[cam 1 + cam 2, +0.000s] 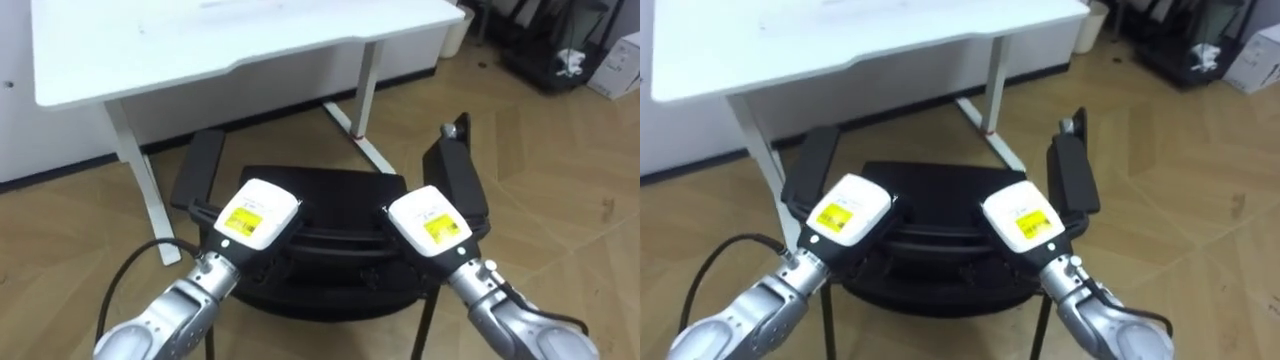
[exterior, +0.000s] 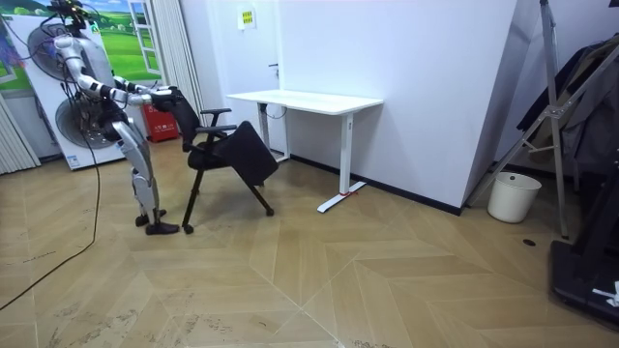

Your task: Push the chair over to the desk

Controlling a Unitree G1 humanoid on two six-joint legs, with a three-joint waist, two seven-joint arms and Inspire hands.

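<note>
L hand and R hand sit side by side on the top edge of the chair back, lower centre of the eye view, backs up. Each has a white shell w/ a yellow label. Both reach over the far side of the backrest, so can't tell if either is open or closed round it.

Chair: black, matte, curved back. Padded armrests stick out fwd, one at centre-left, the other at centre-right. It faces the desk, which fills the upper left of the frame. Seat front is just short of the desk edge, between the desk's thin white legs.

Desk: white, smooth flat top w/ a long foot bar on the floor right ahead of the chair.

Room view: robot stands upper left, arms out to the chair; the seat slants down toward the desk. White bin at the right by the wall, well apart. Floor is wood, herringbone pattern.
</note>
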